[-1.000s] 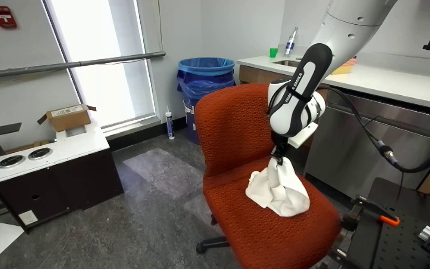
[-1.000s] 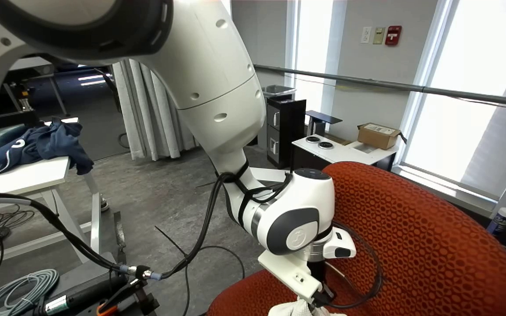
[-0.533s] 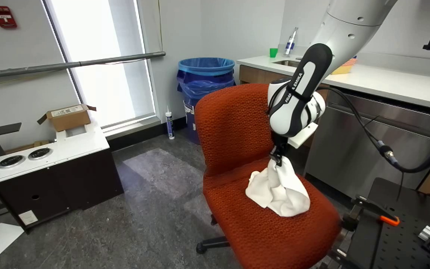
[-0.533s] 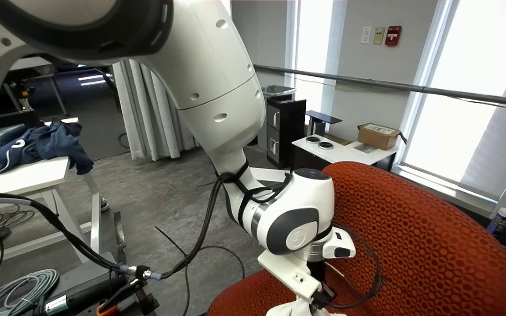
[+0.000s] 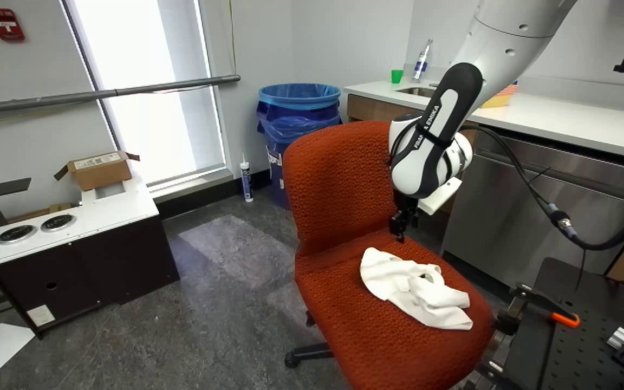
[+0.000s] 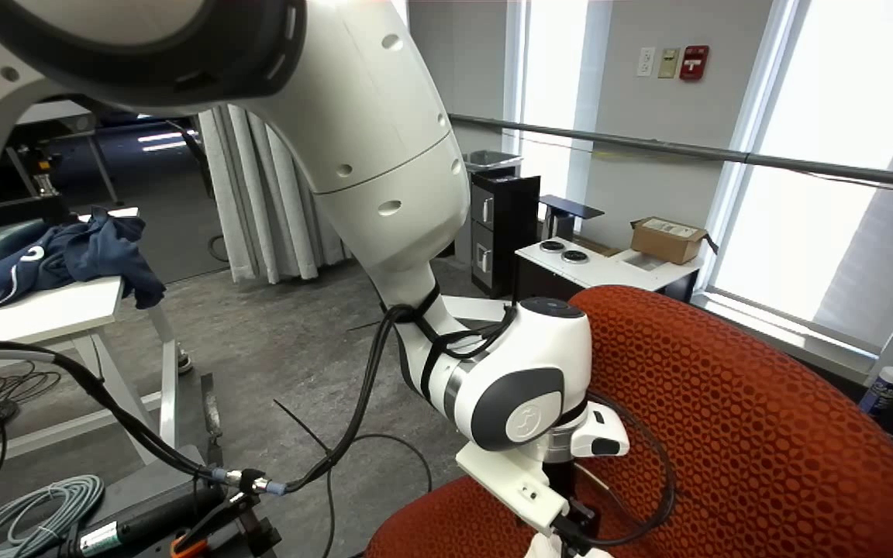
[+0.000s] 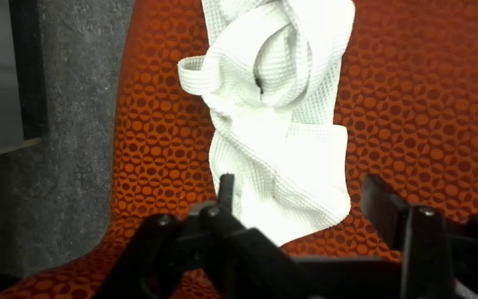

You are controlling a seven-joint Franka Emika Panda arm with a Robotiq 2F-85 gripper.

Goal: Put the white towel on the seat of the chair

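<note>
The white towel (image 5: 407, 284) lies crumpled on the rust-red seat of the chair (image 5: 366, 336), resting wholly on the cushion. From above, in the wrist view, the towel (image 7: 280, 162) shows folds, a raised loop and a small tab at one side. My gripper (image 7: 299, 187) is open over the towel's near end, its fingers wide apart with nothing held. In an exterior view the gripper (image 5: 407, 230) hangs above the seat near the backrest, apart from the cloth. Only a bit of the towel (image 6: 546, 547) shows at the bottom edge of an exterior view.
The chair's backrest (image 5: 339, 184) rises close beside the gripper and wrist. A black perforated table (image 5: 572, 346) with an orange-handled tool (image 5: 565, 319) stands near the seat's side. Behind are a steel dishwasher (image 5: 539, 211) and a blue bin (image 5: 298, 116). A black cable (image 6: 369, 372) hangs along the arm.
The fingers have opened and let go of the towel. Its raised, pinched top has dropped, and the cloth has slumped flatter across the seat, away from the backrest. The arm has barely moved.
</note>
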